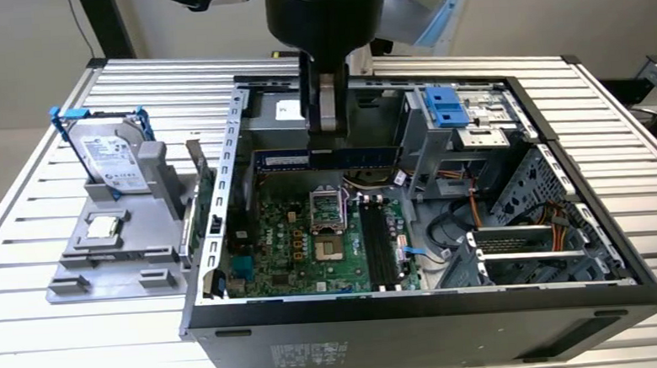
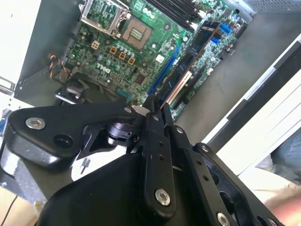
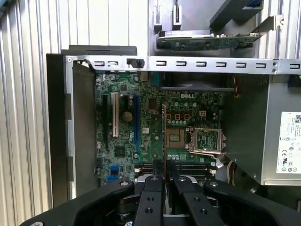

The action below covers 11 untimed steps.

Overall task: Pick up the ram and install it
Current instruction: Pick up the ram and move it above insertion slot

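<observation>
My gripper [image 1: 328,133] reaches down into the open computer case [image 1: 425,310] and is shut on the ram [image 1: 325,157], a long blue stick with black chips. I hold it level and on edge above the green motherboard [image 1: 298,253]. The black slot strips [image 1: 379,240] lie lower and nearer the exterior view's right. In both wrist views the ram [image 3: 163,136] [image 2: 186,77] runs edge-on, straight out from between the fingertips of the gripper [image 3: 164,178] [image 2: 151,106], over the board. The slot strips [image 3: 190,167] sit just beside the ram's held end.
The processor socket [image 1: 324,209] lies to one side of the ram. A metal rail runs along the edge of the case's open side. Drive bays with a blue latch [image 1: 446,106] and cables fill the exterior view's right. A silver hard drive [image 1: 113,153] stands on a grey holder [image 1: 106,246] outside the case.
</observation>
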Available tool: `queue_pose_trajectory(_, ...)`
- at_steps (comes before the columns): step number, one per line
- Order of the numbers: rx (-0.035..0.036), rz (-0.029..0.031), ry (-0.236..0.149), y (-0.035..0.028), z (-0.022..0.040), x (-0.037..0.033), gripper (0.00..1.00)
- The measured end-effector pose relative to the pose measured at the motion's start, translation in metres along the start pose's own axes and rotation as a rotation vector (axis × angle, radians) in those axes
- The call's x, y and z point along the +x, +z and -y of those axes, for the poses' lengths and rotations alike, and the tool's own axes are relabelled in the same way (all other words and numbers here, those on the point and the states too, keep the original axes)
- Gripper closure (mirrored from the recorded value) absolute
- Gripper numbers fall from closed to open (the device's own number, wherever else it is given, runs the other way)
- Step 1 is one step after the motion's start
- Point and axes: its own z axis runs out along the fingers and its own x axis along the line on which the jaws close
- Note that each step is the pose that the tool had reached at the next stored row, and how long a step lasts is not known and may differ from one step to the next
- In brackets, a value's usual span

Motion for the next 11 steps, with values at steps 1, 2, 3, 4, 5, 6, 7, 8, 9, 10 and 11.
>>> queue_pose_trajectory(1, 0.0, 0.0, 0.0, 0.0, 0.0015, 0.0, 1.0)
queue_pose_trajectory(2, 0.0, 0.0, 0.0, 0.0001, 0.0029, 0.0, 1.0)
queue_pose_trajectory(3, 0.0, 0.0, 0.0, 0.0, 0.0043, 0.0, 1.0)
queue_pose_trajectory(4, 0.0, 0.0, 0.0, 0.0001, 0.0056, -0.0001, 1.0)
queue_pose_trajectory(5, 0.0, -0.0001, 0.0, 0.0, 0.0068, -0.0001, 1.0)
queue_pose_trajectory(6, 0.0, 0.0, 0.0, 0.0001, 0.0081, -0.0001, 1.0)
queue_pose_trajectory(7, 0.0, 0.0, 0.0, 0.0001, 0.0093, -0.0001, 1.0)
queue_pose_trajectory(8, 0.0, 0.0001, 0.0, 0.0001, 0.0106, -0.0001, 1.0)
queue_pose_trajectory(9, 0.0, 0.0001, 0.0, 0.0002, 0.0118, -0.0002, 1.0)
queue_pose_trajectory(10, 0.0, 0.0, 0.0, 0.0001, 0.013, -0.0002, 1.0)
queue_pose_trajectory(11, 0.0, 0.0, 0.0, 0.0001, 0.0141, -0.0002, 1.0)
